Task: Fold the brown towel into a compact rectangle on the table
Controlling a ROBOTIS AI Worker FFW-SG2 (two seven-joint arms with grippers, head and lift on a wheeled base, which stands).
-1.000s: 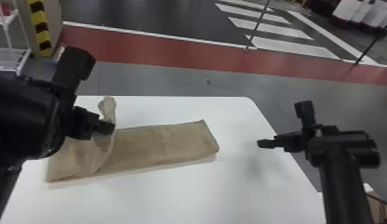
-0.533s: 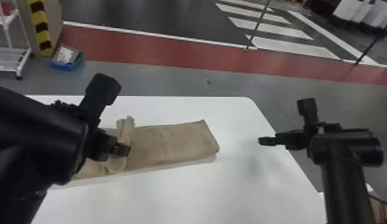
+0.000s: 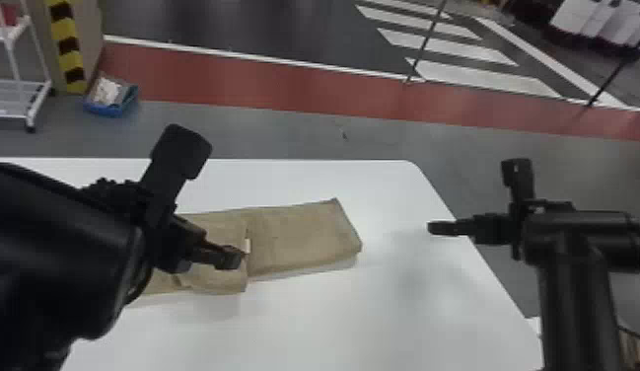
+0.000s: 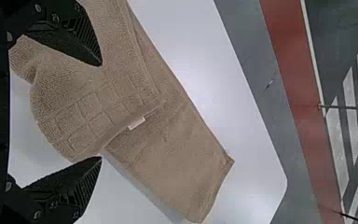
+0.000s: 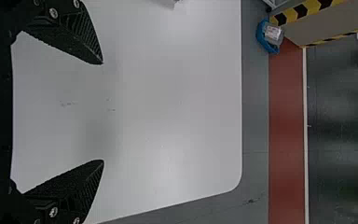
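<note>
Brown towel (image 3: 303, 237) lay as strip on table (image 3: 333, 325), flap (image 4: 84, 105) turned over middle (tag (image 4: 136, 122) showing); left gripper (image 4: 101, 111) spread at flap; cross-fold seemed laid, next needed backing clear, then flattening; right gripper (image 5: 103, 112) parked, open.

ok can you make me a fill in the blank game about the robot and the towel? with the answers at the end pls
The towel lies on a table colored ____.
The hand over the towel is the robot's ____ one.
The right hand is open and holds ____.
The wide stripe on the floor is colored ____.

Missing words: white; left; nothing; red.
</note>
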